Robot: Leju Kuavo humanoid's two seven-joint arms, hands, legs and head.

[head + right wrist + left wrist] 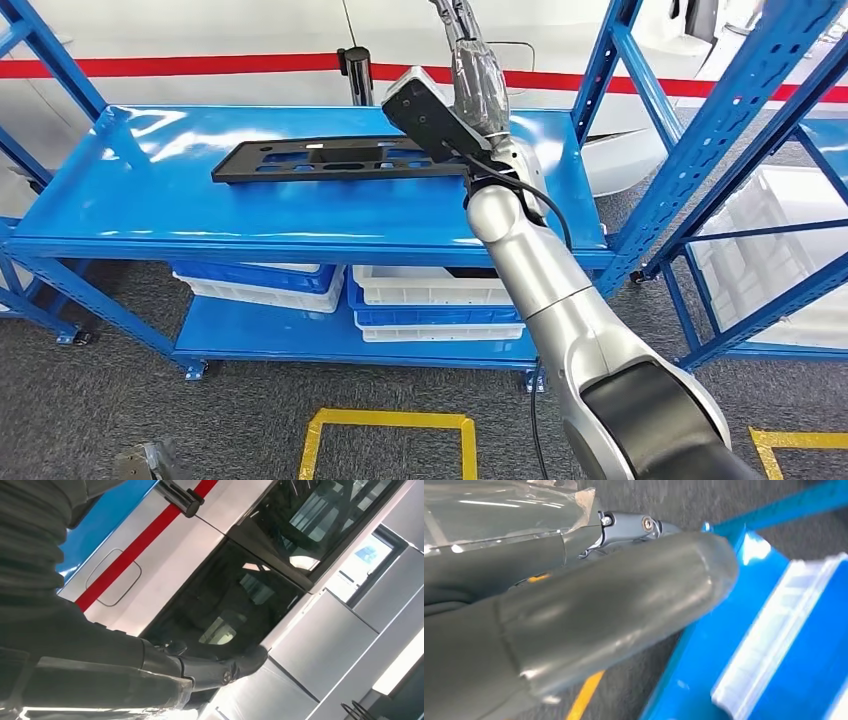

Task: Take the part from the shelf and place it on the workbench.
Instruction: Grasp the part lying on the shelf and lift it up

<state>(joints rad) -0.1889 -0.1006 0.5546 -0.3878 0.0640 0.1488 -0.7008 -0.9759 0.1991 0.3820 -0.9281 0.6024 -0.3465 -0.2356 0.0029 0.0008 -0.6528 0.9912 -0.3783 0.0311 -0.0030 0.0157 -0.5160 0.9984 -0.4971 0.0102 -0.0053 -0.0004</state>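
Observation:
A long, flat black part with cut-outs lies lengthwise on the top level of the blue shelf. My right arm reaches over the shelf. My right hand is raised above and behind the part's right end, which is hidden behind the wrist. In the right wrist view its dark fingers stretch out with nothing in them. My left hand hangs low beside the shelf's lower level, its thick grey thumb straight, holding nothing.
White and blue bins sit on the lower shelf level. Blue uprights of a second rack with a white bin stand to the right. A white vehicle lies behind a red barrier belt. Yellow floor markings are near my feet.

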